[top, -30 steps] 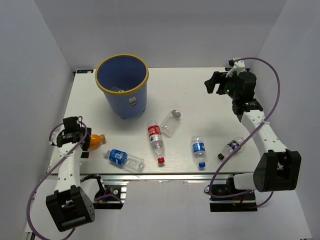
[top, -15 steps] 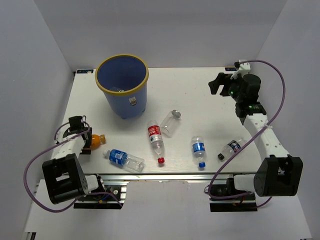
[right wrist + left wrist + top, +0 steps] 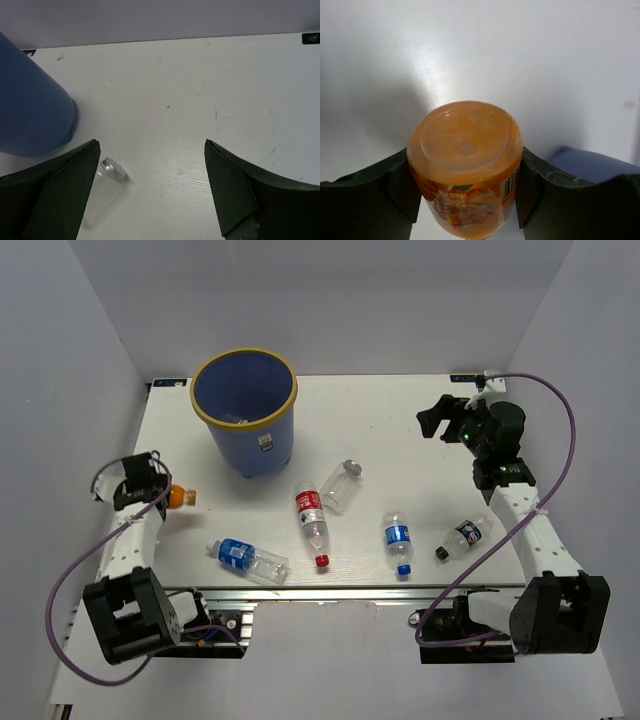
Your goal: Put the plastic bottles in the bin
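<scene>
The blue bin (image 3: 245, 400) with a yellow rim stands at the back left of the table. My left gripper (image 3: 150, 490) is shut on the orange-filled bottle (image 3: 178, 497). In the left wrist view both fingers press the sides of the orange bottle (image 3: 465, 160), whose base faces the camera. Several bottles lie across the front: a blue-labelled one (image 3: 245, 556), a red-labelled one (image 3: 312, 518), a clear one with a silver cap (image 3: 340, 485), another blue-labelled one (image 3: 398, 540) and a black-labelled one (image 3: 462, 536). My right gripper (image 3: 440, 418) hovers open at the back right, holding nothing.
In the right wrist view the open right gripper (image 3: 152, 190) looks down at bare white table (image 3: 200, 100), with the silver-capped bottle (image 3: 107, 180) by its left finger and the bin's wall (image 3: 30, 110) at far left. Grey walls enclose the table on three sides.
My left gripper has closed on the orange bottle and carried it a little back and to the left. The right gripper drifted slightly to the right, still open.
</scene>
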`<state>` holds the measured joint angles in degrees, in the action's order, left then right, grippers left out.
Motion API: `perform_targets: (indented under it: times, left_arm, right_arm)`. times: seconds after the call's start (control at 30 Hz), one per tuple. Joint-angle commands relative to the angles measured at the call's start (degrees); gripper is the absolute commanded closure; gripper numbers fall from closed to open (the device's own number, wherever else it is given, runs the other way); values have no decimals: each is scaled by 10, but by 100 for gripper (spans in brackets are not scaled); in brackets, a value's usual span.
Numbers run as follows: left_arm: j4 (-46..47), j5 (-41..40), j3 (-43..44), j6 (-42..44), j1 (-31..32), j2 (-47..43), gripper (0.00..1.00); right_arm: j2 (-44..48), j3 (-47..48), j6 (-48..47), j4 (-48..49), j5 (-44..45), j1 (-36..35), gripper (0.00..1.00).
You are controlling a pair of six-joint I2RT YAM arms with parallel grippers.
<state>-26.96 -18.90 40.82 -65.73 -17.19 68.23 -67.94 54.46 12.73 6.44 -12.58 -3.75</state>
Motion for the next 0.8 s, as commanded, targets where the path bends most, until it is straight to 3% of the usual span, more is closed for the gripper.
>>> perform_targets:
  times: [0.0, 0.13, 0.23, 0.4, 0.47, 0.77]
  left_arm:
    - [32, 5, 88, 93, -2, -59, 75]
    - [62, 97, 229, 170, 1, -45, 74]
    - [136, 168, 301, 207, 29, -15, 71]
    - [143, 116, 449, 302, 160, 86, 69]
    - [145, 123, 487, 314, 174, 110, 68]
    - [191, 187, 489, 381, 240, 187, 44]
  right_arm:
    - [8, -33, 68, 57, -14, 3, 11]
    - [-13, -38, 88, 73, -25, 2, 11]
    - [-29, -32, 87, 54, -6, 3, 11]
    - [-25, -34, 87, 6, 47, 3, 11]
    - [-16, -41, 93, -9, 69, 2, 11]
    - [30, -49, 111, -133, 241, 3, 11]
